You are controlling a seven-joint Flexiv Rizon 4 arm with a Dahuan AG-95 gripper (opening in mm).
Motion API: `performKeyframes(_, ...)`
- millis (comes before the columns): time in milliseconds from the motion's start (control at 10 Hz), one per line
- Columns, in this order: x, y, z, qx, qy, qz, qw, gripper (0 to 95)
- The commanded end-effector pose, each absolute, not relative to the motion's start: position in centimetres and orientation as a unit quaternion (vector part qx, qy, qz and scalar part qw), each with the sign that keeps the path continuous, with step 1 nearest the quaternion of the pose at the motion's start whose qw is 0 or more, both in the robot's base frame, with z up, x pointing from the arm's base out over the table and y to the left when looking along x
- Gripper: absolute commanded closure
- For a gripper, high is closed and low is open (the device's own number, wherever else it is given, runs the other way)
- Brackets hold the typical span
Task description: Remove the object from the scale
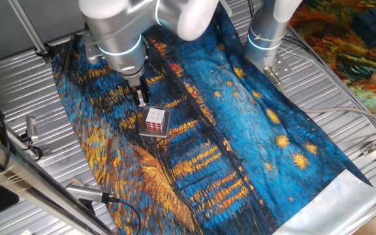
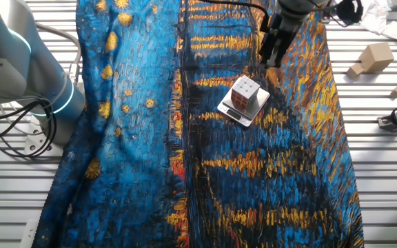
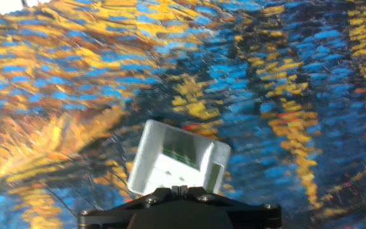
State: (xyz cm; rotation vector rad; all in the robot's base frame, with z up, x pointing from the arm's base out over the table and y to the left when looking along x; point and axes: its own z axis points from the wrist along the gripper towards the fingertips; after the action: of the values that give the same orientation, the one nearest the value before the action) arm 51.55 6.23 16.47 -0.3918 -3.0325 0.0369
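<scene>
Your black two-finger gripper hovers above the white-and-red puzzle cube on the thin grey metal scale (finger spacing unclear); centre over it, then descend squarely.

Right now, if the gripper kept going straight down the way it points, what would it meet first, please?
Probably the scale or the cube on it, not the cloth; the gripper seems roughly above them, though depth is hard to judge.

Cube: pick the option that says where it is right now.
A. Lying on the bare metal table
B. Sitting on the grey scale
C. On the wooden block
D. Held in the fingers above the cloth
B: the cube sits on the grey scale, with the gripper above it, not holding it.
</scene>
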Motion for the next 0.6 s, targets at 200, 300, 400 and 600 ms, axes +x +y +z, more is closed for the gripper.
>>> performKeyframes(200, 53.1, 5.4, 13.4, -0.128, -0.991, 0.016, 0.037, 95.0)
performKeyframes(300, 53.3, 5.3, 12.9, -0.128, -0.991, 0.015, 0.036, 95.0)
performKeyframes(400, 53.3, 5.3, 12.6, -0.128, -0.991, 0.014, 0.036, 95.0)
performKeyframes(600, 53.4, 5.6, 12.3, -0.128, -0.991, 0.005, 0.036, 95.0)
